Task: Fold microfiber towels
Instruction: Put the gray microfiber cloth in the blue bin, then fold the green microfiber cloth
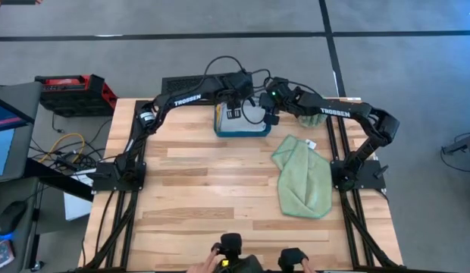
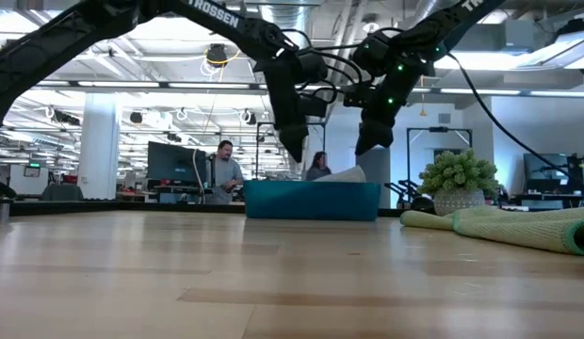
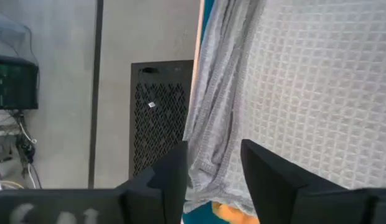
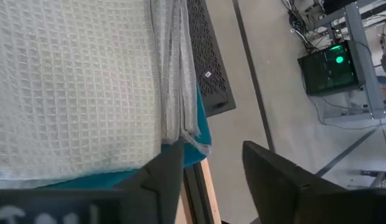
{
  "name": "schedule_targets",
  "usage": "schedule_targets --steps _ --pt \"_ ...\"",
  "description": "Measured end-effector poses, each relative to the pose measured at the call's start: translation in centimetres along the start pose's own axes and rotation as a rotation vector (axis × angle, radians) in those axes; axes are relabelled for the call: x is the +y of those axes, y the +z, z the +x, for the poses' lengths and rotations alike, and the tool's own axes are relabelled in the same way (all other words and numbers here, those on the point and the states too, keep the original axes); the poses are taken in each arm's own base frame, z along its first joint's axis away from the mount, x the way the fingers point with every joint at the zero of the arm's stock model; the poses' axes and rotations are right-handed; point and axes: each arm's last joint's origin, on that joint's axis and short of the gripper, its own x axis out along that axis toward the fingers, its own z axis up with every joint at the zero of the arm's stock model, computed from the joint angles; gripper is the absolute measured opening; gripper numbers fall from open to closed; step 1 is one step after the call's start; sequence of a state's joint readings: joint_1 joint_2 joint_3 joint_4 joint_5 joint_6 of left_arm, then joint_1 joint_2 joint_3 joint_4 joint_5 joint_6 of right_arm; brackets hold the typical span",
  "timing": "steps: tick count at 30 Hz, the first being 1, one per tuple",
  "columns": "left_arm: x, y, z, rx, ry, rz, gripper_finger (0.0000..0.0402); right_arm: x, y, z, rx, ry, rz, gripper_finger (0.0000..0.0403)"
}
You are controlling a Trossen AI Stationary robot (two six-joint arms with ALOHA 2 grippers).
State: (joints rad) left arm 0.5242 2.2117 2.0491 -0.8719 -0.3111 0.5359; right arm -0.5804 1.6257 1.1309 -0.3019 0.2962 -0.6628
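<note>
Microfiber towels were being stowed: a folded pale grey towel [image 1: 252,115] lay in the teal tray [image 1: 242,131], released by both claws. The left claw [image 1: 233,104] and right claw [image 1: 270,114] were held open just above the tray's opposite ends. Next, withdrawal was judged needed, then a reach to the green towel [image 1: 303,176], crumpled well apart from the tray.

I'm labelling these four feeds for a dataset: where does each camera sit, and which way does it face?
High: overhead, straight down; both arms, teal tray, green towel.
Low: table height, facing the room; both arms reach down over the tray.
Left wrist: on the left arm; open left gripper over the grey towel.
Right wrist: open right gripper, same towel.
All four show the tray.
</note>
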Motion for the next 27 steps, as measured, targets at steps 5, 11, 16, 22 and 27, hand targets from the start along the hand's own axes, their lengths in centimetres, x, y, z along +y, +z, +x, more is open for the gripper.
schedule_targets --steps 5,11,16,22,27 --pt "0.0 -0.1 -0.1 -0.004 -0.014 -0.063 0.0153 0.0 0.1 -0.5 -0.009 -0.003 0.057 0.0212" --pt "-0.6 -0.3 -2.8 -0.064 -0.238 -0.113 0.0153 0.0 0.2 -4.3 -0.021 0.028 0.16 0.0226" --pt "-2.5 0.1 -5.6 -0.113 -0.445 -0.091 0.0153 1.3 0.3 -9.1 -0.035 0.097 0.211 0.0224" --pt "-7.0 1.8 -8.4 -0.12 -0.491 0.009 0.0153 4.4 -0.3 -15.1 -0.039 0.218 0.233 0.0224" --pt "-11.3 3.2 -10.4 -0.151 -0.521 0.08 0.0153 7.2 -1.1 -19.2 -0.036 0.328 0.235 0.0224"
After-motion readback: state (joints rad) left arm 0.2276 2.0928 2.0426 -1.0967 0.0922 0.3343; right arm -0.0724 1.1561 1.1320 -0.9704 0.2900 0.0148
